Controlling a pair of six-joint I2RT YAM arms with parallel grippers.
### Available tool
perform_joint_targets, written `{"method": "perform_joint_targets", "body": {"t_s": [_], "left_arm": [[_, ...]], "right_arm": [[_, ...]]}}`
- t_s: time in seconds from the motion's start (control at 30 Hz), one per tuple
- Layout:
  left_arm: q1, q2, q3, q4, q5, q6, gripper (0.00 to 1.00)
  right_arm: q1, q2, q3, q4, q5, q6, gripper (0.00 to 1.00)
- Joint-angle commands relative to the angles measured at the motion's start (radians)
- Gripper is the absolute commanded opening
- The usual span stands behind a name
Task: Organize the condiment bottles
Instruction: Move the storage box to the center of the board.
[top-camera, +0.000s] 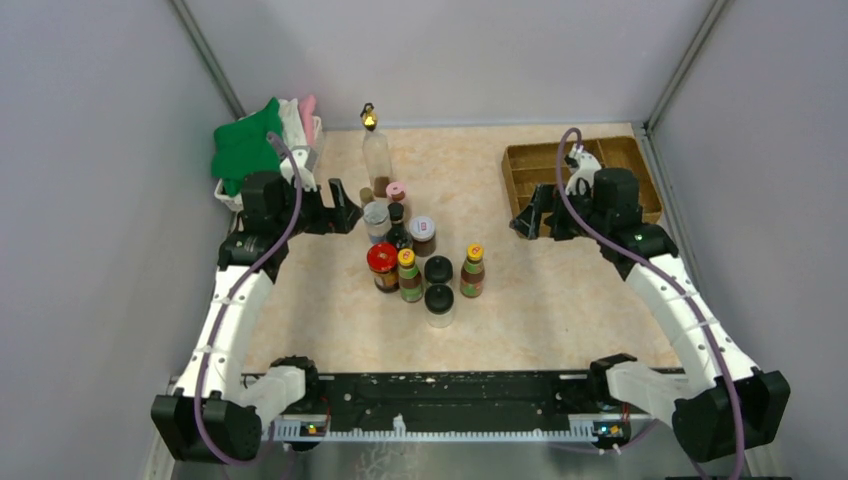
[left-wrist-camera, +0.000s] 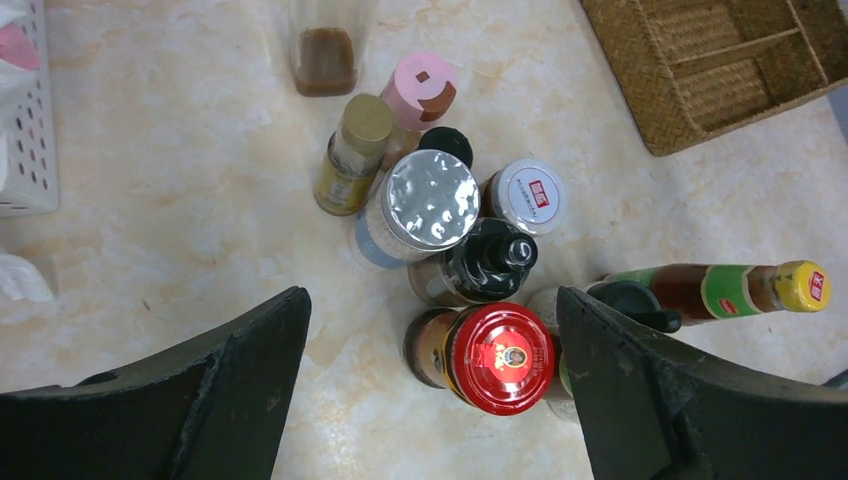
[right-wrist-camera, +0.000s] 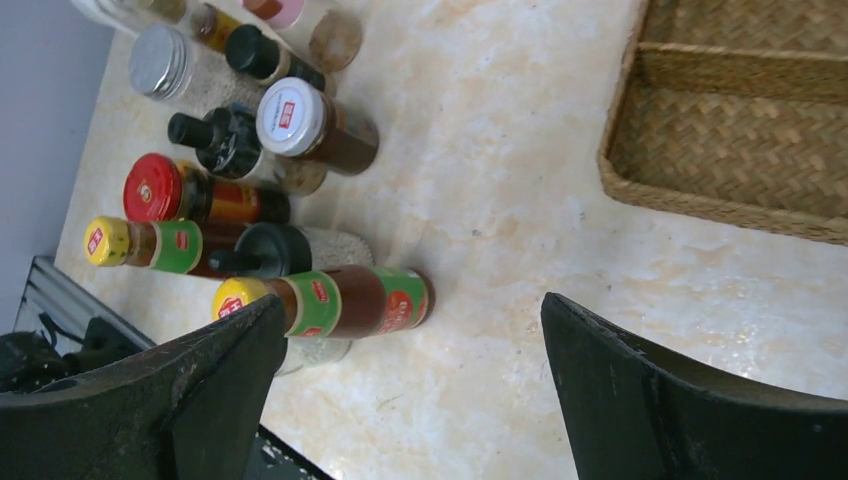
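Condiment bottles (top-camera: 408, 272), small glass and plastic, capped red, yellow, black, pink and silver, stand clustered mid-way on the pale marbled desk (top-camera: 560, 310); probably rigid, slick, breakable and tippy, best gripped around the body. Left fingers (left-wrist-camera: 200, 400) and right fingers (right-wrist-camera: 680, 400) are spread wide, holding nothing

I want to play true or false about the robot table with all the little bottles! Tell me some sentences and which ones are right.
1. The left gripper and the right gripper are both open and hold nothing. True.
2. The red-capped jar sits in the brown tray. False: it stands on the table among the other condiment bottles, and no bottle shows in the tray.
3. The tall clear gold-topped bottle stands at the far end of the group. True.
4. The condiment bottles lie on their sides. False: they stand upright.
5. A green cloth lies on the white basket at the far left. True.
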Motion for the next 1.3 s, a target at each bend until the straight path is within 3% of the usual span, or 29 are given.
{"method": "perform_joint_targets", "body": {"t_s": [0.0,0.27,0.47,0.63,0.73,0.83,0.9,0.97,1.0,1.27], "left_arm": [[-0.001,0.03,0.035,0.003,0.093,-0.011,0.99],[-0.036,0.002,0.037,-0.008,0.153,-0.024,0.99],[-0.056,0.036,0.041,0.036,0.082,-0.008,0.99],[-0.056,0.078,0.08,0.079,-0.003,-0.005,0.99],[-0.056,0.099,0.086,0.093,0.008,-0.017,0.99],[-0.056,0.097,0.076,0.104,0.017,-0.021,0.99],[-0.056,0.091,0.066,0.113,0.01,-0.014,0.99],[-0.056,0.086,0.062,0.113,0.008,-0.009,0.99],[-0.056,0.085,0.062,0.111,0.01,-0.006,0.99],[-0.056,0.077,0.064,0.096,0.004,0.024,0.99]], "right_arm": [[0.046,0.017,0.065,0.003,-0.002,-0.006,0.99],[0.103,0.018,0.032,-0.038,-0.013,-0.005,0.99],[0.121,0.058,0.03,0.026,0.081,0.01,0.99],[0.122,0.153,0.107,0.022,0.288,0.013,0.98],[0.12,0.241,0.159,0.019,0.484,0.028,0.94],[0.114,0.353,0.211,0.053,0.57,0.021,0.91],[0.107,0.453,0.25,0.093,0.569,0.003,0.83],[0.093,0.573,0.317,0.11,0.54,-0.006,0.51],[0.09,0.627,0.352,0.112,0.535,-0.006,0.41],[0.09,0.93,0.569,0.121,0.508,-0.006,0.44]]}}
